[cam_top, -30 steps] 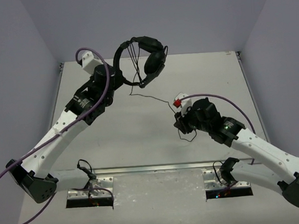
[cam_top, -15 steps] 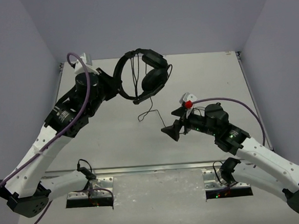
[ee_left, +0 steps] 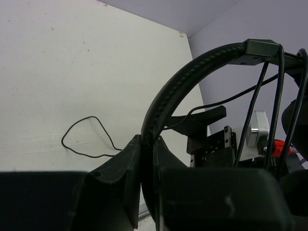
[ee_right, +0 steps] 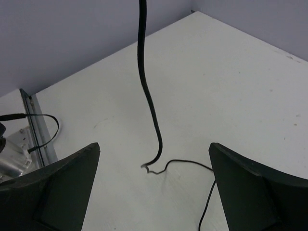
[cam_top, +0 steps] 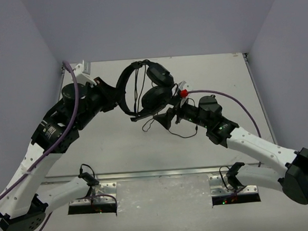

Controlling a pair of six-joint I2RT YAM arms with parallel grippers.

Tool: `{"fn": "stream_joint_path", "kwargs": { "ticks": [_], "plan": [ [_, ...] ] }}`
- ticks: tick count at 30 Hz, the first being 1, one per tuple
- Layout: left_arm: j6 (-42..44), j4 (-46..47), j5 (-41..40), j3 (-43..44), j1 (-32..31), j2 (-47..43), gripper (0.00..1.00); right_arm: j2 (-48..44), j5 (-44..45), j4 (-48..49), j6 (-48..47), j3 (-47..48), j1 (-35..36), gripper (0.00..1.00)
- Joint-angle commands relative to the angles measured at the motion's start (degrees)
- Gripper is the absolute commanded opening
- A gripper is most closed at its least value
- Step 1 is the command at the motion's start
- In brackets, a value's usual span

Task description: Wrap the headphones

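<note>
The right pincer (ee_right: 153, 144) is standing wide open and is holding nothing. The thin cord (ee_right: 144, 72) is hanging down right between its fingers (ee_right: 260, 192), and the cord's lower part is lying on the table (ee_right: 240, 72) just past them. Further out, the left pincer (ee_left: 148, 154) is squeezing the headband (ee_left: 192, 82) of the headphones (cam_top: 154, 97), holding them in the air above and beyond the right pincer. The cord is so thin that the right pincer could be closing on air. A hard pull might be tugging the headband loose, though how deep that hold is going is hard to see.
</note>
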Motion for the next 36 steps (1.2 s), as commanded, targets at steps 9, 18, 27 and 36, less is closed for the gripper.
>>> {"fn": "stream_joint_path", "kwargs": {
  "ticks": [9, 18, 27, 36],
  "plan": [
    [2.04, 2.50, 4.08, 1.99, -0.57, -2.16, 0.00, 13.84, -2.92, 10.93, 0.48, 12.65, -0.30, 0.45],
    [5.29, -0.93, 0.47, 0.68, -0.57, -1.28, 0.00, 12.09, 5.26, 3.82, -5.50, 16.61, -5.66, 0.01],
    [6.87, 3.30, 6.64, 0.05, -0.57, -2.60, 0.00, 16.57, 1.84, -6.21, -7.43, 22.07, -10.67, 0.01],
    [7.58, -3.65, -1.72, 7.70, -0.49, -0.31, 0.00, 15.51, 4.03, -4.45, -4.71, 18.29, -14.08, 0.01]
  ]
}}
